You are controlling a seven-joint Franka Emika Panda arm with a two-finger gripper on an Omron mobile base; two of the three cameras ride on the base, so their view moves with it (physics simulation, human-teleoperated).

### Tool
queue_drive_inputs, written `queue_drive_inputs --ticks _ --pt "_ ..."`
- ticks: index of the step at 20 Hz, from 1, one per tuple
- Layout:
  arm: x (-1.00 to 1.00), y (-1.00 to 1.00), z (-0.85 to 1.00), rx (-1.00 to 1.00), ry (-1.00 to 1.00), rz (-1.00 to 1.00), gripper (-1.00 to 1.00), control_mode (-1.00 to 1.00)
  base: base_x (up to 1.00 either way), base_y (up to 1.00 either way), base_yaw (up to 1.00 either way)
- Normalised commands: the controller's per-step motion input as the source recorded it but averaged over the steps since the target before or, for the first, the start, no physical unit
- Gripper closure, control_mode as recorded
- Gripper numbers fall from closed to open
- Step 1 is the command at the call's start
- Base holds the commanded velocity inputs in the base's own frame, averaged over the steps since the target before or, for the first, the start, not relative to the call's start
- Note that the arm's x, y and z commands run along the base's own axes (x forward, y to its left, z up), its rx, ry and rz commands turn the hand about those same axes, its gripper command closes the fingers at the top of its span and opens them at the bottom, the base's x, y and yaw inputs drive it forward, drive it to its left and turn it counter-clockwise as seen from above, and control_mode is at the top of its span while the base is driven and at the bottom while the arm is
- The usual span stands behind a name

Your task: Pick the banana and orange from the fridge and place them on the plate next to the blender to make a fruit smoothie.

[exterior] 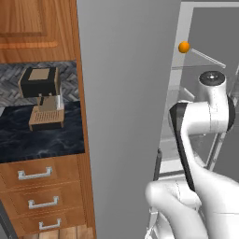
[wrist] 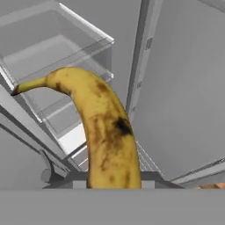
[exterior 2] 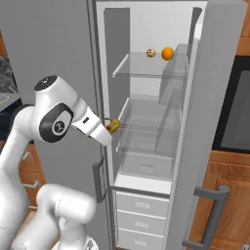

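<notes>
Jaws closed on the banana (wrist: 110, 136). In the hand view it rises from between the jaws and curves away toward its stem tip; yellow skin with brown bruising along the middle. In the right base view the banana (exterior 2: 113, 126) shows as a small yellow bit at the end of the white arm, at the left front edge of the open fridge (exterior 2: 146, 97), level with the middle clear shelf.

The orange (exterior 2: 168, 53) sits on the upper clear shelf (exterior 2: 141, 68), above the jaws and well apart from them, further into the fridge. Just beside it, on the same shelf, a brown-speckled round lump (exterior 2: 151, 52). In the left base view the orange (exterior: 184, 46) shows past the edge of the grey fridge side, above the arm's wrist joint.

Below the jaws: pale inner shelves and white drawers (exterior 2: 141, 215) of the fridge. Fridge door (exterior 2: 210, 122) stands open on the far side from the jaws.

Off to the other side, a black-and-tan coffee machine (exterior: 42, 95) stands on the dark tabletop (exterior: 42, 140), well apart from the jaws.
</notes>
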Motion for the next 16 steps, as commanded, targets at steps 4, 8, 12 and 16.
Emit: queue_drive_inputs --ticks 4,8,12,16 --pt "-1.00 1.00 -0.77 0.00 0.06 0.00 1.00 -1.00 0.00 0.00 0.00" --pt "-0.78 1.00 -0.66 0.00 0.13 0.00 1.00 -1.00 0.00 0.00 0.00" --pt "-0.17 0.65 -0.29 -0.04 0.14 0.00 1.00 -1.00 0.00 0.00 0.00" --pt "0.00 0.20 -0.01 -0.03 0.00 -0.02 1.00 -1.00 0.00 0.00 0.00"
